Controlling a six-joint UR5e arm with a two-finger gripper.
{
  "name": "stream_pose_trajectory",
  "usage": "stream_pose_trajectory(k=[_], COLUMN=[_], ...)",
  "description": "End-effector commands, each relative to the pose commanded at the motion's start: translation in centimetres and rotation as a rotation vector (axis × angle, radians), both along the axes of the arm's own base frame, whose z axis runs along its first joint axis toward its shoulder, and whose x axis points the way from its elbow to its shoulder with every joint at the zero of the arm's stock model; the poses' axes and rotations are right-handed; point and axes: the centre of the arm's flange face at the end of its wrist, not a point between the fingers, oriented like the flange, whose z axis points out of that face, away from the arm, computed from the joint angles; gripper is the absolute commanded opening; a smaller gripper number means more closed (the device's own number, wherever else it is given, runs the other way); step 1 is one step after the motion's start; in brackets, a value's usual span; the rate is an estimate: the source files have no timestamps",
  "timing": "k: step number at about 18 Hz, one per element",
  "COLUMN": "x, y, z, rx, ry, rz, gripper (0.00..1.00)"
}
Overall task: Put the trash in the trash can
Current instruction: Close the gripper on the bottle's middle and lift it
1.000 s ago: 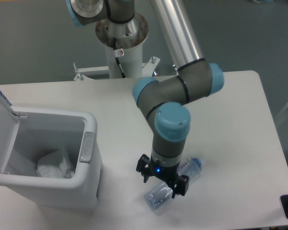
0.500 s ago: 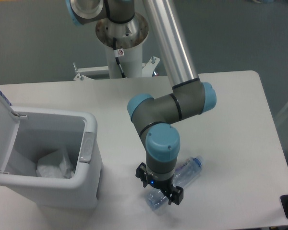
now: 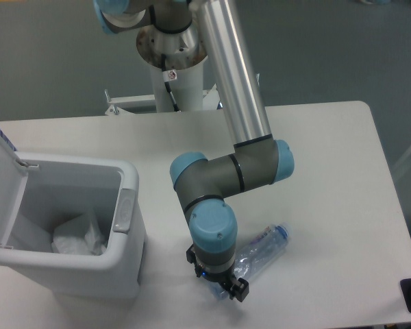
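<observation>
Bottle (image 3: pixel 259 249) lies on the table (image 3: pixel 329 171) well to the right of the trash can (image 3: pixel 127 226), whose lid stands open with the wrapper (image 3: pixel 75 236) inside. Gripper (image 3: pixel 219 281) sits low over the bottle's near end; whether its jaws have closed cannot be told. Grasping should probably span the crushed body squarely, so the slick plastic does not squirt out.
</observation>
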Motion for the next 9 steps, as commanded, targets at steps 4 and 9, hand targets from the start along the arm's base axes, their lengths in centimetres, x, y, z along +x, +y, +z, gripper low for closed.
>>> stream_pose_trajectory(k=[4,9], x=[0.0,-0.7], y=[0.0,-0.4], z=[0.8,3.5], rx=[0.004,0.035], ry=[0.009,0.032], rz=[0.001,0.011], gripper=[0.36,0.14])
